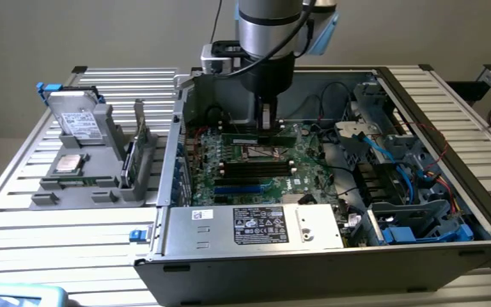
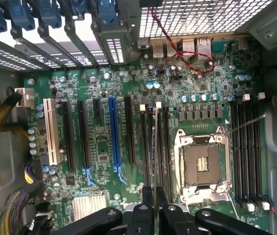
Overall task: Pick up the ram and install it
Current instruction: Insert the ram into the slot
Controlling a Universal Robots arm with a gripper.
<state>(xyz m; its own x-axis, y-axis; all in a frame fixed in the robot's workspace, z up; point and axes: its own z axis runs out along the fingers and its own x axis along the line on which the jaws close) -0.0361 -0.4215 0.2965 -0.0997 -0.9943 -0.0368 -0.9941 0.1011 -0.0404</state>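
Now you're mid-install: your gripper (image 2: 154, 211) is clamped on the ram (image 1: 243, 137), held edge-down over the slots (image 2: 165, 147) beside the socket (image 2: 200, 166), mid-board. Seating it calls for squaring it to one slot.

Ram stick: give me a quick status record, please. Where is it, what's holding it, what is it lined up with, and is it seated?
ram: thin green stick, edge-on in the wrist view
gripper: shut on the ram
location: inside the open computer case, over the motherboard
alignment: runs along the black memory slots beside the CPU socket
seated: cannot tell
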